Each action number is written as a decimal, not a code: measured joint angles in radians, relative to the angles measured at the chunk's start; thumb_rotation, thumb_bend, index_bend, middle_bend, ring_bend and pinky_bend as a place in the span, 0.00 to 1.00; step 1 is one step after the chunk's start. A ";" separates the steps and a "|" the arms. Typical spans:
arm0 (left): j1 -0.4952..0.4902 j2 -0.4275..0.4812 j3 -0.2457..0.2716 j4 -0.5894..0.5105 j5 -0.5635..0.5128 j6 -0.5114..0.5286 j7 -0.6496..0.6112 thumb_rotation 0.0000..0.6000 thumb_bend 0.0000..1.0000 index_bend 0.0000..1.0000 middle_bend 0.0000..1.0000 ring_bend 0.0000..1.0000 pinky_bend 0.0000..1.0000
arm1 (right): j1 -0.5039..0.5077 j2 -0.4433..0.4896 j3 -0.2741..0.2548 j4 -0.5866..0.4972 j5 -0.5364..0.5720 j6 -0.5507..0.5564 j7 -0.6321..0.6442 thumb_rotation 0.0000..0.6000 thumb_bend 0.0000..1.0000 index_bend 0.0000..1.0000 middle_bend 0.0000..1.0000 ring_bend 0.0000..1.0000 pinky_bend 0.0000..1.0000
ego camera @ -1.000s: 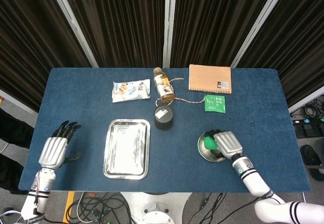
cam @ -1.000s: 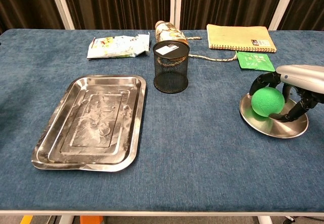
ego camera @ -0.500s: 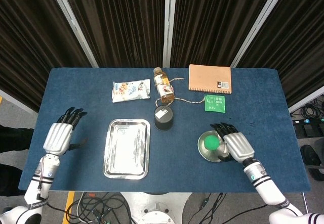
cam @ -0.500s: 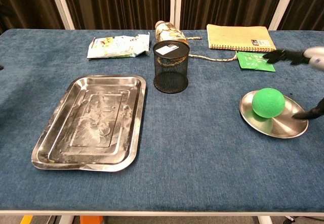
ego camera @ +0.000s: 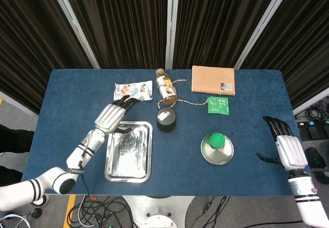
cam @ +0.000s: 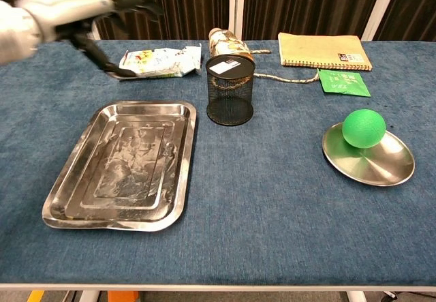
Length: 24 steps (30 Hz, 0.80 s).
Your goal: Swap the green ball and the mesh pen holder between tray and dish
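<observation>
The left hand (ego camera: 110,116) was seen raised above the far end of the tray (ego camera: 129,151), fingers spread apart and pointed toward the snack packet (ego camera: 133,92); nothing was held in it. In the chest view the same hand (cam: 75,12) appeared at the upper left, well above the table (cam: 272,206), thumb hanging down. The right hand (ego camera: 289,147) was found near the table's right edge, well apart from the dish (ego camera: 217,150), fingers extended and apart, nothing held; it was not seen in the chest view.

The mesh pen holder (cam: 230,90) was standing upside down on the bare cloth, long axis vertical, closed base pointing up, between the tray and the dish and just beyond the tray's far right corner. A white label was observed on top of its upturned base. It was in neither container.

The green ball (cam: 363,127) was resting in the dish (cam: 381,169), toward the dish's far side. The ball (ego camera: 216,139) was touched by neither hand.

The tray (cam: 75,193) was lying flat, long axis running from the near edge toward the far edge of the table; nothing was in it.

Along the far side were noted the snack packet (cam: 157,63), a bottle (ego camera: 166,86) lying on its side behind the pen holder (ego camera: 166,119), a spiral notebook (ego camera: 213,80), and a small green sachet (ego camera: 218,105). A cord was seen running from the bottle toward the sachet
</observation>
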 measured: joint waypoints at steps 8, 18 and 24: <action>-0.126 -0.097 -0.017 0.110 -0.058 -0.097 -0.012 1.00 0.16 0.06 0.04 0.00 0.19 | -0.033 0.007 0.033 0.037 -0.018 0.018 0.054 1.00 0.06 0.00 0.04 0.00 0.01; -0.241 -0.153 -0.025 0.218 -0.117 -0.202 -0.034 1.00 0.16 0.06 0.02 0.00 0.17 | -0.043 0.011 0.057 0.057 -0.032 -0.012 0.080 1.00 0.06 0.00 0.03 0.00 0.01; -0.293 -0.162 -0.018 0.254 -0.116 -0.259 -0.075 1.00 0.16 0.06 0.02 0.00 0.18 | -0.042 0.005 0.069 0.066 -0.029 -0.036 0.081 1.00 0.06 0.00 0.03 0.00 0.01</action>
